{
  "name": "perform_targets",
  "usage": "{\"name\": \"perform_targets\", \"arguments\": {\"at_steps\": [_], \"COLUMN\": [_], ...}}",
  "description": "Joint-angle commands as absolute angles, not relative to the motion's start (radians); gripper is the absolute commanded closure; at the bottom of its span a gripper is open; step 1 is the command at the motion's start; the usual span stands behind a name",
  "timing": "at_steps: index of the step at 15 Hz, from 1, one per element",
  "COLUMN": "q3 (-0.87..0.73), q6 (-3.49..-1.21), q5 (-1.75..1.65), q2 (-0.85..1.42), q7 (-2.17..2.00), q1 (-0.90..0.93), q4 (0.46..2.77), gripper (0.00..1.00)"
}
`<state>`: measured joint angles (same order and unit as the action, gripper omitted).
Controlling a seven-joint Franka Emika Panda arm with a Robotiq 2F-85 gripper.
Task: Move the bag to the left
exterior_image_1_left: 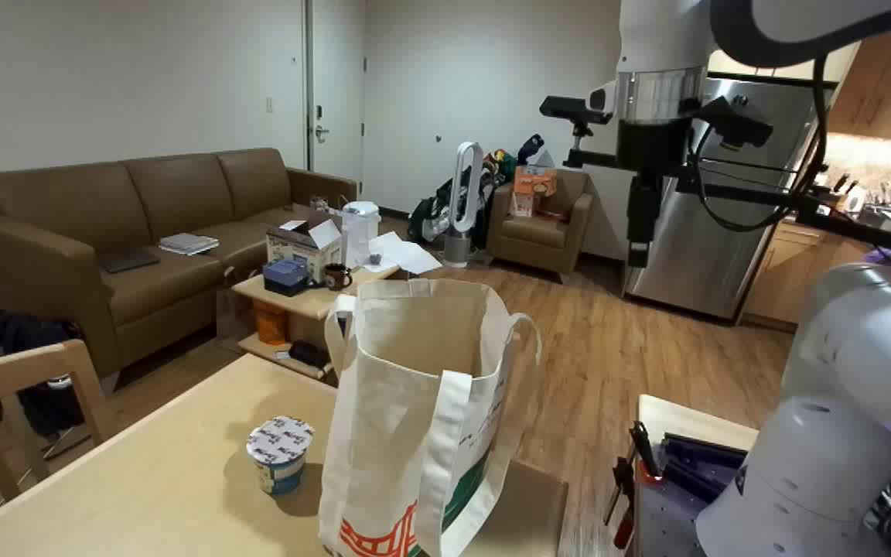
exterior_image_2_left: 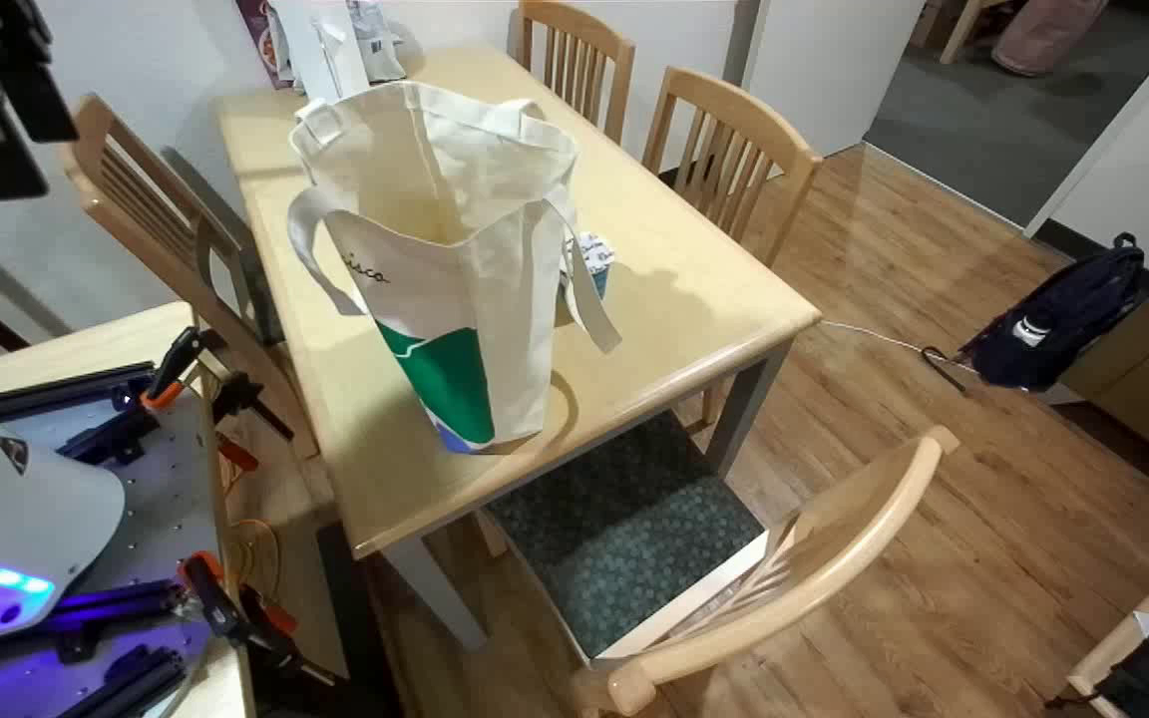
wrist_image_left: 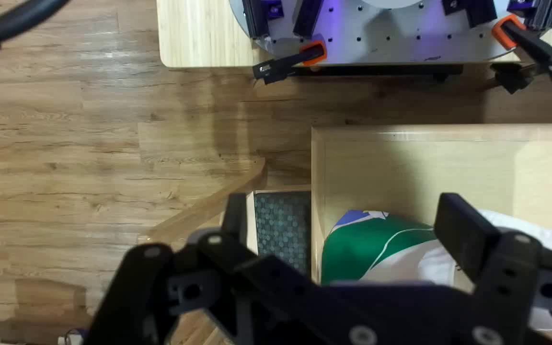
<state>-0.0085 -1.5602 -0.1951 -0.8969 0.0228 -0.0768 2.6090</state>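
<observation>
Hand (wrist_image_left: 345, 215): released, fingers spread wide, pointing down
Bag (exterior_image_1_left: 391, 422): upright on the table (exterior_image_1_left: 182, 464), long axis vertical
Bag from hand: lower, apart, rightward in the wrist view
Approach: probably across, then down

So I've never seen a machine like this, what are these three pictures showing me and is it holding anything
The machine is a robot arm ending in a black gripper. Two pictures come from cameras standing outside it; the third looks down from its wrist, so the gripper fills the bottom there. On the wooden table stand a big cream shopping bag, open at the top, a small lidded cup and some packages. The gripper is open and holds nothing.
</observation>
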Motion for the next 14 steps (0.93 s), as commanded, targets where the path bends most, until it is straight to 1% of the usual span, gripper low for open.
{"name": "perform_targets", "arguments": {"at_steps": [1,7,9,14], "q3": [-0.019,-0.023,-0.037,-0.149], "q6": [-1.557,-1.560,-1.664,-2.116], "q5": [-0.202,-0.205,-0.206,-0.138], "q2": [-0.896,-0.900,-0.911,-0.823], "q7": [0.013,0.029,0.034,0.121], "q1": [-0.061,-0.055,-0.044,-0.001], "q4": [2.607,2.604,2.621,2.713], "gripper": [0.00,0.00,0.00,0.00]}}
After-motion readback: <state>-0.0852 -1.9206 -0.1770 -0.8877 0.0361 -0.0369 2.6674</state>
